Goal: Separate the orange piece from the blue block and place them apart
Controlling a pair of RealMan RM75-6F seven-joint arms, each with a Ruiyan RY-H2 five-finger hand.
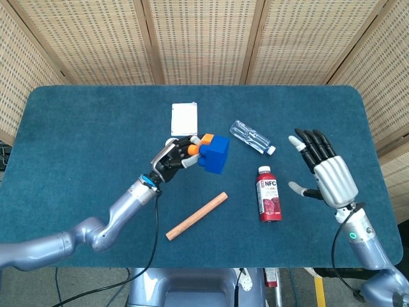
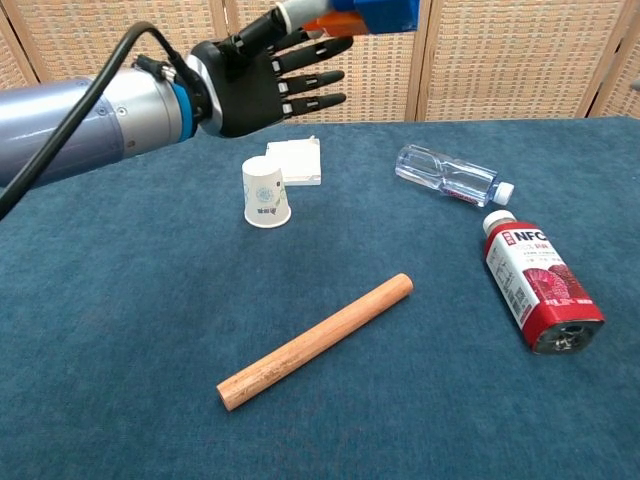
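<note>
A blue-carpeted bench is seen from above and from chest height. The left robot hand is raised above the middle of the bench, and the orange piece is pinched at its fingertips, with the other fingers spread. The blue block is still joined to the orange piece and is carried in the air with it. The right robot hand is held up over the right side of the bench, fingers apart, with nothing in it. On the bench are laid a wooden rod, a paper cup, a white box, a clear plastic bottle and a red juice bottle, the last two on their sides.
</note>
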